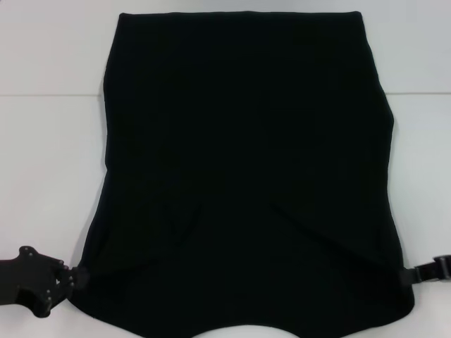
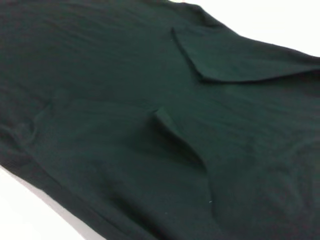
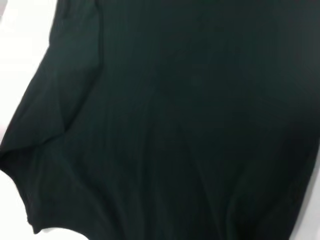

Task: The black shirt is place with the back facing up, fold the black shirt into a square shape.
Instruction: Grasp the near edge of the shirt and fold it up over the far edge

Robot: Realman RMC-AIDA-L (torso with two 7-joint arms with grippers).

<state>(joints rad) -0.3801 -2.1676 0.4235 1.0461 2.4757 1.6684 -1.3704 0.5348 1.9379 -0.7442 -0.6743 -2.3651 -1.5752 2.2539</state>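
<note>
The large soft black short-sleeved shirt point(image 1: 246, 176) spreads flat over nearly the whole white tabletop point(image 1: 49, 155), and its near edge runs out of the head view, so the lowest part of the cloth is cut off. No sleeves stick out from the shirt's sides; the outline is a tall block, narrower at the far edge and wider toward the robot, and the dark fabric swallows most detail, leaving only a few faint diagonal creases in its near half. The black left gripper point(image 1: 70, 278) sits at the shirt's near left corner, its tip touching the hem; its body is partly out of frame, and its fingers are pinched on the cloth. The black right gripper point(image 1: 412, 274) reaches the shirt's near right edge with only a slim part showing, and its grip is impossible to make out. Neither wrist camera shows its own fingers. The left wrist view is filled with the shirt point(image 2: 150, 125), showing a folded-over flap and a raised wrinkle; the right wrist view shows more plain cloth point(image 3: 175, 125) with a curved hem against the table. The tabletop point(image 3: 20, 40) is plain white with one faint seam line beside the shirt's far half. No lettering or label is visible on the upturned side.
</note>
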